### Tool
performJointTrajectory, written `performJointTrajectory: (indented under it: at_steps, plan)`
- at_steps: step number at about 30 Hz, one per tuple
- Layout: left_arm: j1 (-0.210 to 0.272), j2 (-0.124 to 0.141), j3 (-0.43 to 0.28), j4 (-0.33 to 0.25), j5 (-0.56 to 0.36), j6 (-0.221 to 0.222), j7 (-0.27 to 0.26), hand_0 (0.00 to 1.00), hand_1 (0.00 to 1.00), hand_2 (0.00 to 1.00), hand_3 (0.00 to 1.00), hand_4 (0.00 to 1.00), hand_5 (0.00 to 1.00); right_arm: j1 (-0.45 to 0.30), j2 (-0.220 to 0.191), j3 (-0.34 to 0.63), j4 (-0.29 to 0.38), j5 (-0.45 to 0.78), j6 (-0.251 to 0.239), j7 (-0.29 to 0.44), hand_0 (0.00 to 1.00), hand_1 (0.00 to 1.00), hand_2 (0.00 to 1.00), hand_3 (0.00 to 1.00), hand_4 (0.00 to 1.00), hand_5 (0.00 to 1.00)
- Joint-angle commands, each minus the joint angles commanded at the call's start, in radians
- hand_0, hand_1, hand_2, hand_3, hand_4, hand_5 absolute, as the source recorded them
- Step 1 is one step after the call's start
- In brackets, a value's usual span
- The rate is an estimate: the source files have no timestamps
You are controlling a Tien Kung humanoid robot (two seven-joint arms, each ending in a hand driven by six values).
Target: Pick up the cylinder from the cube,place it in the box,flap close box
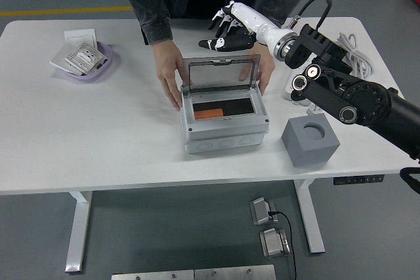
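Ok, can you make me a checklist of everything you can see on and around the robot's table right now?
Surface: white table, bare at the front.
Job's things: grey box with clear lid up, orange cylinder inside; grey cube with empty hole.
Clutter: purple bowl of small packets.
Hands: right hand open, raised behind the lid; left arm nothing seen. Person's hands steady the box's sides.
Cables: white power strip and cord at the far right.
Surroundings: grey floor, pedals under the table.

White-and-black robot hand on a black arm.
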Motion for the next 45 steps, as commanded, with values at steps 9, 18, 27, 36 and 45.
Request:
performJointTrajectory:
  at_steps: [9,18,27,36,45]
  plan:
    - [-0.008,0.001,-0.002,-0.003,0.013,0.000,0.000,0.625,0.651,0.607,0.628,0.644,0.158,-0.014,0.035,-0.067,-0.109,0.077,-0.030,0.044,0.560,0.425,0.498,0.525,0.926,0.531]
    - [-0.012,0.001,-0.004,-0.003,0.016,0.000,0.000,0.626,0.650,0.608,0.628,0.644,0.159,-0.046,0.020,-0.082,-0.061,0.058,-0.037,0.042,0.562,0.430,0.507,0.518,0.927,0.536]
    - [-0.010,0.001,-0.019,-0.003,0.022,0.000,-0.001,0.625,0.650,0.608,0.629,0.645,0.159,-0.103,-0.064,-0.075,0.109,-0.036,-0.046,0.008,0.570,0.429,0.503,0.511,0.928,0.544]
    - [-0.008,0.004,-0.043,-0.004,0.038,0.001,-0.002,0.625,0.650,0.607,0.629,0.644,0.162,-0.170,-0.149,-0.096,0.294,-0.097,-0.053,-0.027,0.560,0.426,0.502,0.508,0.927,0.556]
    - [-0.007,0.002,-0.047,-0.004,0.040,0.001,-0.002,0.625,0.649,0.608,0.630,0.644,0.161,-0.218,-0.163,-0.109,0.355,-0.117,-0.058,-0.038,0.542,0.426,0.507,0.502,0.926,0.570]
